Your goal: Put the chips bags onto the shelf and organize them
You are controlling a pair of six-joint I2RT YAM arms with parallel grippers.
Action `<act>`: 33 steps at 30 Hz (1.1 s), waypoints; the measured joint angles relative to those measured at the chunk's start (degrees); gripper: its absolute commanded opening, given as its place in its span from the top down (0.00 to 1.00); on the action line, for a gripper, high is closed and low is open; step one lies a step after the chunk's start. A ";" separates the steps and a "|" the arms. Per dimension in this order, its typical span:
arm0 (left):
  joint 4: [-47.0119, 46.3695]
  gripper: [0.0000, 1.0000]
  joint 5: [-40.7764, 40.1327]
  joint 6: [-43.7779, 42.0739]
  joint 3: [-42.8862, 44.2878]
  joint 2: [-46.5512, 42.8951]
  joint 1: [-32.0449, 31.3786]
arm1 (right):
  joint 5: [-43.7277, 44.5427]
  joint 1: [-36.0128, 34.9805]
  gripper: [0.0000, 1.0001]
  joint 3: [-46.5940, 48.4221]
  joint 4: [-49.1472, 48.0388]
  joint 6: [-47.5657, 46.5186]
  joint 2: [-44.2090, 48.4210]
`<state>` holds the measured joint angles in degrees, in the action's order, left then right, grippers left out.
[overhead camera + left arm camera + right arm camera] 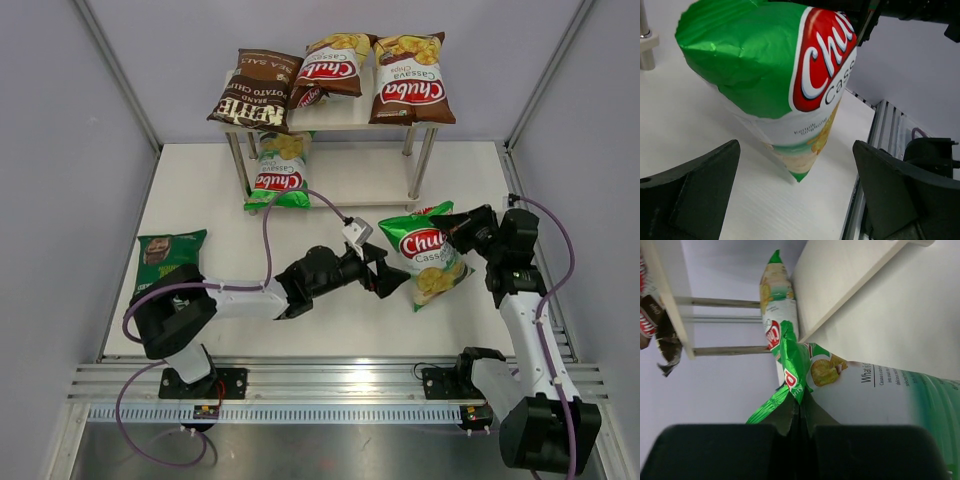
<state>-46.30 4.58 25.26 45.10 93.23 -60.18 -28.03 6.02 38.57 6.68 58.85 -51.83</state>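
White surface (330,320), two arms, six bags: you're mid-job w/ the shelf (370,185) at the far edge already crowded. Its top board carries the Kettle bag (255,92) and two brown Chuba bags (335,65), (408,80), and the Kettle hangs over the left end. A green Chuba bag (280,172) leans at the lower tier, partly off the board. The REAL bag (168,255) lies flat at the left, well apart from everything.

The second green Chuba bag (428,258) sits right of centre, tilted, its top seam pinched in the R end effector (455,228), fingers pressed together on the crimp. Whether its btm corner touches the surface, you can't tell. The L end effector (385,270) is spread wide just beside that bag, gripping nothing.

Watch-outs, as a judgement:
- Grip is on thin foil only. A fast lift likely lets the full body swing or the seam slide out.
- Top tier looks full. A nudge there could tip the overhanging Kettle off.
- Lower tier: the leaning bag blocks the left part, so pushing in beside it may shove it out.
- Low clearance under the top board could snag the R wrist.
- L arm sits close, so the arms could clash if both move.
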 measured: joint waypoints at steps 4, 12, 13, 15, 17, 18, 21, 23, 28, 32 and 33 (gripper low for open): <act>-2.51 0.01 -0.72 -0.68 0.90 1.46 0.00 | -2.51 -0.07 1.00 -0.02 0.00 2.78 4.11; -3.78 0.01 -3.74 -5.95 1.84 1.70 -1.77 | -7.04 -0.44 1.00 0.13 -1.03 7.91 9.31; -4.22 0.01 -3.65 -6.84 1.81 1.70 -2.16 | -7.58 -0.50 1.00 0.15 -1.18 8.59 9.92; -5.38 0.01 -3.37 -8.61 1.81 1.66 -3.02 | -8.70 -0.72 1.00 0.20 -1.51 9.99 11.06; -6.60 0.01 -3.28 -10.01 1.81 1.62 -3.80 | -9.84 -0.90 1.00 0.48 -1.73 11.37 12.00; -7.21 0.01 -3.28 -10.56 1.81 1.57 -4.13 | -10.29 -0.94 1.00 0.72 -1.73 11.80 12.37; -7.82 0.07 -3.19 -11.34 1.81 0.96 -4.48 | -11.43 -1.03 1.00 2.23 -1.25 12.48 13.73; -7.80 0.16 -3.06 -11.69 1.84 0.07 -4.66 | -12.22 -1.05 0.99 3.08 -1.25 12.72 14.62; -7.21 0.41 -2.64 -12.90 2.34 -2.78 -5.18 | -13.18 -1.05 0.96 4.72 -1.46 13.49 16.39; -5.81 0.62 -2.01 -13.51 2.32 -5.16 -5.64 | -13.27 -1.05 0.87 5.53 -2.08 13.73 17.40; -5.49 0.67 -1.75 -13.51 2.32 -5.79 -5.68 | -13.35 -1.05 0.72 5.75 -2.40 13.81 17.46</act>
<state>-51.79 2.83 11.75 47.42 87.44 -65.87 -41.39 4.97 44.31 4.27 72.66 -34.37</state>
